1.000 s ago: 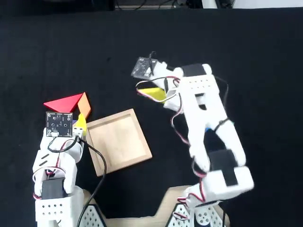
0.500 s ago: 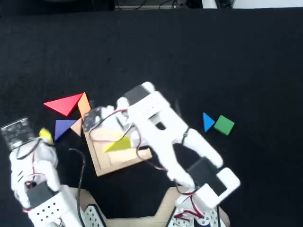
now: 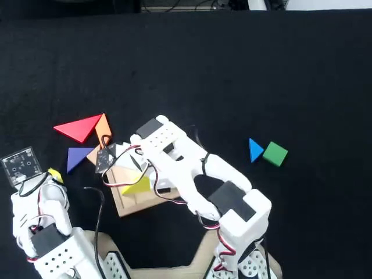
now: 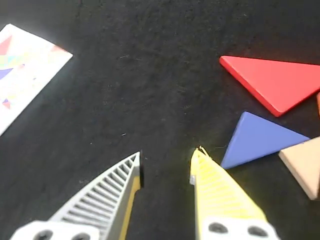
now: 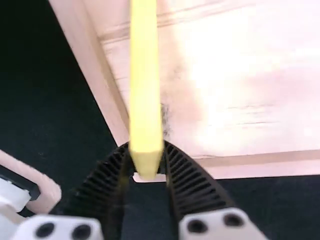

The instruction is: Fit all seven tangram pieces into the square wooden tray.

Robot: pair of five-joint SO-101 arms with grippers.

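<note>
– Tangram pieces seated in the tray (image 3: 131, 202) yet?
– None, by my read. Yellow piece (image 3: 137, 186) is over the tray, edge-on, pinched tight in the right hand (image 5: 146, 150), not yet set down.
– Count?
– Seven pieces, one tray. Left of the tray, bunched close: red triangle (image 3: 78, 127), orange piece (image 3: 103, 125), dark blue triangle (image 3: 75, 157), tan triangle (image 3: 93, 154). Well apart to the tray's right: small blue triangle (image 3: 254, 149), green square (image 3: 274, 154), side by side.
– Left hand (image 4: 169, 155)?
– Part open, empty, over the bench (image 3: 232, 70) left of the tray, near the dark blue triangle.
– Left to do?
– All seven need seating, I'd judge.
</note>
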